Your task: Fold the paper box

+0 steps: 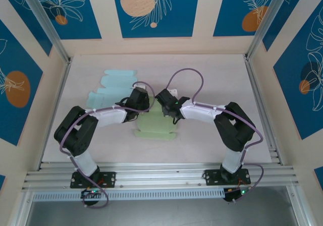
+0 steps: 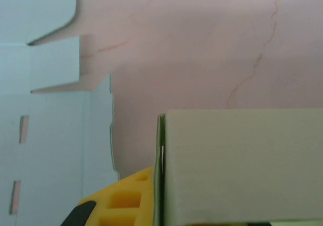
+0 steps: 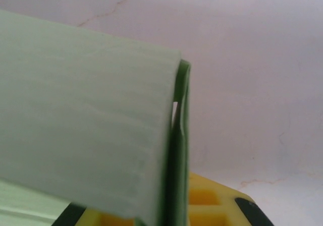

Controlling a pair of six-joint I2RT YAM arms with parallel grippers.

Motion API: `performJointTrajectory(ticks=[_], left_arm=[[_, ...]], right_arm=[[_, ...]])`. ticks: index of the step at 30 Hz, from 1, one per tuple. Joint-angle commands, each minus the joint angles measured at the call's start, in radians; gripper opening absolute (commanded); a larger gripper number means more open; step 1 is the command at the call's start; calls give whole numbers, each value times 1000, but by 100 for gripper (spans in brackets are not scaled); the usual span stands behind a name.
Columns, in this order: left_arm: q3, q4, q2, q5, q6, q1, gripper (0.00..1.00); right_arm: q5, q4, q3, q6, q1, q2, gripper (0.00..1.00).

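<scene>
The pale green paper box (image 1: 154, 127) lies partly folded at the table's middle, one panel raised. My left gripper (image 1: 143, 105) is at its left upper edge and my right gripper (image 1: 169, 110) at its right upper edge. In the left wrist view the green box (image 2: 242, 165) has its folded side wall pinched beside a yellow finger (image 2: 126, 201); the left gripper (image 2: 160, 206) is shut on it. In the right wrist view the box (image 3: 86, 135) shows a doubled dark green wall, held in the shut right gripper (image 3: 176, 211) between yellow fingers (image 3: 212, 206).
A flat light blue box blank (image 1: 113, 87) lies on the table behind and left of the green box, and its notched edge (image 2: 50, 135) comes close to the left gripper. Metal frame rails (image 1: 151, 175) run along the near edge and both sides.
</scene>
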State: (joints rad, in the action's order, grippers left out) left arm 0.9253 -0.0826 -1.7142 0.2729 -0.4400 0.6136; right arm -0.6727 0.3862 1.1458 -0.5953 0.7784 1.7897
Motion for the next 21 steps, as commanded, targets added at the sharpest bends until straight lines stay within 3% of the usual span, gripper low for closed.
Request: performJointTrajectory(ticks=[1,5,11,15,18,21], left_arm=[[19,87,33,-32,-55,-8,0],[15,88,8,-54,-65,-8,0],[20,107,-2,-9,-63,-8,0],[24,120,-3,26,-78,-14,0],[23,113,1,20,-84,-17,0],[16,71,10,-49,-95,-17,13]], right_arm=[[-39,154,19,-4,1,37,15],[-47,180,59,4,-9,92,21],[-160,287,144,-3,-19,172,21],[-227,350,139,-39,-34,187,7],[-239,367,122,-56,-43,184,2],[-192,326,106,-39,-32,173,1]])
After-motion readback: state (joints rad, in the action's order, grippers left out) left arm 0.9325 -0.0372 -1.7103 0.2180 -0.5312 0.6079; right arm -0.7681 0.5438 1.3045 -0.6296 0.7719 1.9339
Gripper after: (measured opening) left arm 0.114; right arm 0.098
